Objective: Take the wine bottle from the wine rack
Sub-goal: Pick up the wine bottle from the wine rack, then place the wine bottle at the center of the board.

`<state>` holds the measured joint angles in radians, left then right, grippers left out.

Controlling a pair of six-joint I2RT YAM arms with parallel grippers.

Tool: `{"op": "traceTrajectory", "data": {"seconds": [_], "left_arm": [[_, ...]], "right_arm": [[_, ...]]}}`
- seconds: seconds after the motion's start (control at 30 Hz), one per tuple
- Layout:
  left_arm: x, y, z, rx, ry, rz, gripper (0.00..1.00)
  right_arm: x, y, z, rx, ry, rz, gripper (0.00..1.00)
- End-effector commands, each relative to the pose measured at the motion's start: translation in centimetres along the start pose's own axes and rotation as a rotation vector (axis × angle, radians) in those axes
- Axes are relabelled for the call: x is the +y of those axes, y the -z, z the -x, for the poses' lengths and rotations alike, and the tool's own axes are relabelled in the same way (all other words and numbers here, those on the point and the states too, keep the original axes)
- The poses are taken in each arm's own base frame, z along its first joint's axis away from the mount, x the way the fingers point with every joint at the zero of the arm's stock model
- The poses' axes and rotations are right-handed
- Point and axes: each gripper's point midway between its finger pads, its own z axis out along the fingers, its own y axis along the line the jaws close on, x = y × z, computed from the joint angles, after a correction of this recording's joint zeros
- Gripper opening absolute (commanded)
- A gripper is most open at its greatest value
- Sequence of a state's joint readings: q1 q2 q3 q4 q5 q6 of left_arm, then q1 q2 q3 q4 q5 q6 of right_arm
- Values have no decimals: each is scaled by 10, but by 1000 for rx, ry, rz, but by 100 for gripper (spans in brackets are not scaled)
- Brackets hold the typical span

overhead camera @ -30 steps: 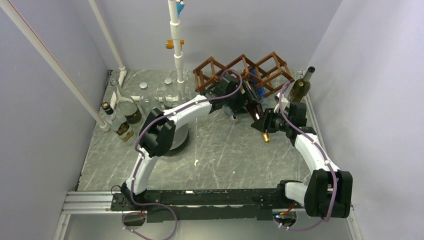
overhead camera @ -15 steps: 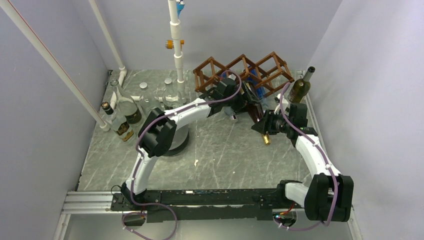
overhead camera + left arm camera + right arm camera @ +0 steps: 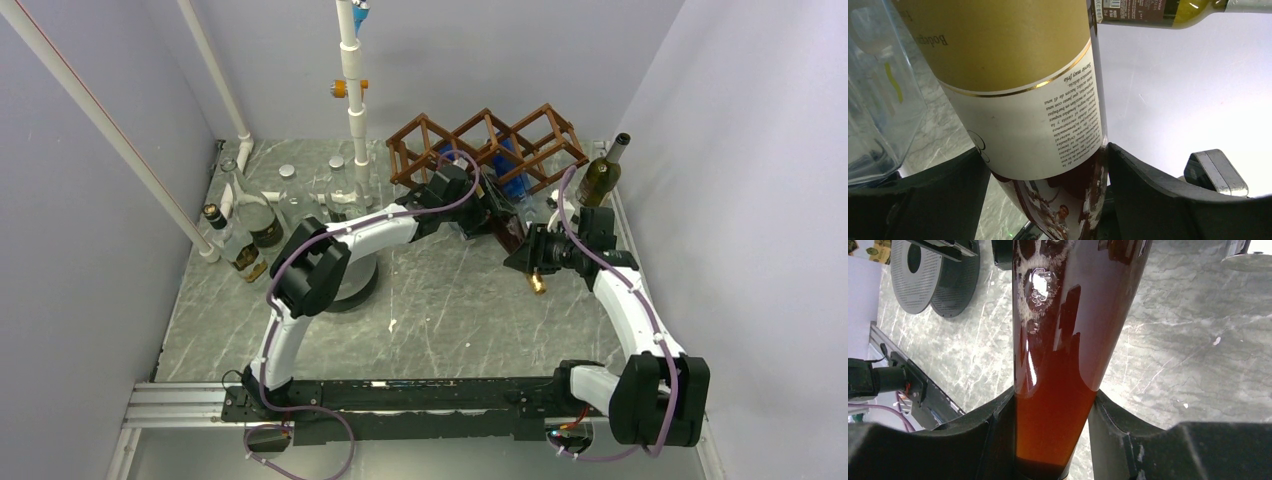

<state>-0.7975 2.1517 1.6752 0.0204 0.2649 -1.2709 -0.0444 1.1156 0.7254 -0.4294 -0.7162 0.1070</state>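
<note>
Bottle (image 3: pixel 510 232): lifted off the bench (image 3: pixel 440 300), slanted, carried between both arms just in front of the rack (image 3: pixel 485 145). The gold cap (image 3: pixel 538 285) points toward the near edge. The base end points at the rack's middle and is hidden behind the left gripper (image 3: pixel 487 212). Cannot tell whether the base is inside a cell or just clear of it.

Left gripper: grasping the bottle's body, jaws set wide. In the left wrist view both fingers (image 3: pixel 1158 200) lie against the glass at the edge of the white-and-gold label (image 3: pixel 1018 115).

Right gripper (image 3: pixel 527 258): clenched on the neck. In the right wrist view the dark amber glass runs between the two fingers (image 3: pixel 973 440), both in contact.

Rack: brown wooden lattice at the far side of the bench, three diamond cells across. Something blue (image 3: pixel 512 170) shows in it, right of middle; cannot identify it.

Others:
- A green bottle (image 3: pixel 600 180) stands right of the rack, apart from both arms.
- Several bottles (image 3: pixel 250 225) stand at the far left.
- Black discs (image 3: pixel 362 285) lie on the bench beside the left arm.
</note>
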Motion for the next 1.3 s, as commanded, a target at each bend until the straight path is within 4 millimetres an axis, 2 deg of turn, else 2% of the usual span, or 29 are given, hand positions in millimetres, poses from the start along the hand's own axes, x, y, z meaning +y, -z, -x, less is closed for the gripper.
{"op": "traceTrajectory", "data": {"seconds": [0.0, 0.2, 0.3, 0.5, 0.7, 0.83, 1.03, 1.27], "left_arm": [[-95, 36, 13, -79, -143, -270, 84], [-104, 45, 7, -71, -142, -304, 84], [-115, 55, 2, -80, -157, -327, 85], [-126, 76, -8, -104, -171, -340, 86], [-127, 97, -16, -149, -161, -342, 87], [-130, 108, -20, -169, -158, -356, 87], [-122, 125, -20, -214, -132, -340, 88], [-109, 145, -25, -258, -92, -326, 88]], "right_arm": [[75, 35, 72, -211, 369, 231, 0], [80, 52, 75, -188, 439, 182, 0], [84, 62, 74, -170, 472, 159, 0], [98, 81, 63, -130, 537, 173, 0], [111, 93, 51, -91, 590, 209, 0], [120, 94, 42, -62, 632, 251, 0], [129, 95, 33, -28, 684, 298, 0], [139, 79, 12, 63, 734, 358, 0]]}}
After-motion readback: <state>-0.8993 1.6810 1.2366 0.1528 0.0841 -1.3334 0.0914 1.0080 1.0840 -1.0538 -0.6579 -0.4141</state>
